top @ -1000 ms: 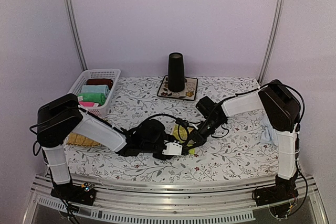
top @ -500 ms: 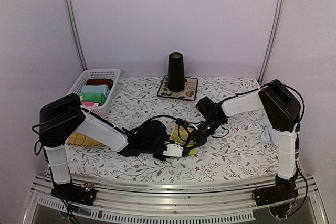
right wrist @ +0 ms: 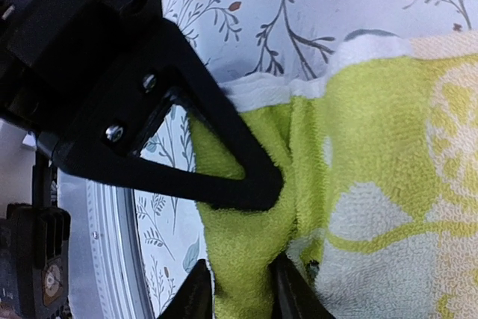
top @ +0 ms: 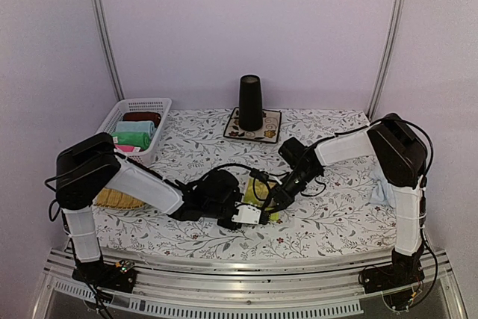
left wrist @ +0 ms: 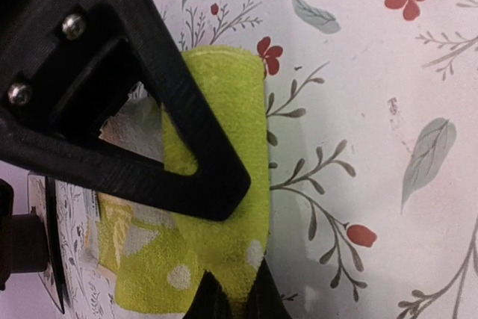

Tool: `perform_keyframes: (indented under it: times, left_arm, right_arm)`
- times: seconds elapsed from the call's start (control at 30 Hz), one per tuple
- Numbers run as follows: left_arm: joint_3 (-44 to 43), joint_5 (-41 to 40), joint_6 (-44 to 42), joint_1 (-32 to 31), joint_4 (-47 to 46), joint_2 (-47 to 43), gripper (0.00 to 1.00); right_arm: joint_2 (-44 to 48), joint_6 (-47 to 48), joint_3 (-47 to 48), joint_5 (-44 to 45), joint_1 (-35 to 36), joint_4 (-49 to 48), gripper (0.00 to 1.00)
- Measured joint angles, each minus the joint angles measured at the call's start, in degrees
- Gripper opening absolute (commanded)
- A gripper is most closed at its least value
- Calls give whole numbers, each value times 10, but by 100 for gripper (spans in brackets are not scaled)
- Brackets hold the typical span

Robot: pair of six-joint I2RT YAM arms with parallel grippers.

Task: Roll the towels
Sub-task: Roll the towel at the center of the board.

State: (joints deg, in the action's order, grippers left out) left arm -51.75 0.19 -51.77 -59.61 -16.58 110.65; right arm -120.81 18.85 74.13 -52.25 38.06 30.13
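The yellow-green towel lies on the flowered tablecloth at the front middle, its near edge folded over into a thick roll. In the left wrist view the towel has its rolled edge pinched by my left gripper. In the right wrist view my right gripper is opening at the same fold of the towel. Each view shows the other gripper's black finger lying on the fold. In the top view the left gripper and right gripper meet at the towel. The light blue towel lies crumpled at the right edge, partly behind the right arm.
A white basket with rolled towels stands at the back left. A black cup stands on the flowered mat at the back middle. The woven yellow tray lies under the left arm.
My left gripper has shifted slightly right and toward the front. A little more of the yellow-green towel shows behind it. The right arm has barely moved.
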Motion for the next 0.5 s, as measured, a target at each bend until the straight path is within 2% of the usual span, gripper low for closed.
perform_keyframes:
  times: [0.13, 0.2, 0.33, 0.5]
  left_arm:
    - [-19, 28, 10, 2, 38, 0, 0]
    - [-34, 52, 18, 8, 66, 0, 0]
    - [-64, 104, 36, 20, 119, 0, 0]
    - [-110, 161, 64, 47, 183, 1, 0]
  right_arm:
    - [13, 4, 2, 9, 0, 11, 58]
    - [38, 11, 1, 25, -1, 16, 64]
    - [103, 20, -6, 65, -9, 16, 75]
    - [183, 30, -53, 132, -31, -5, 82]
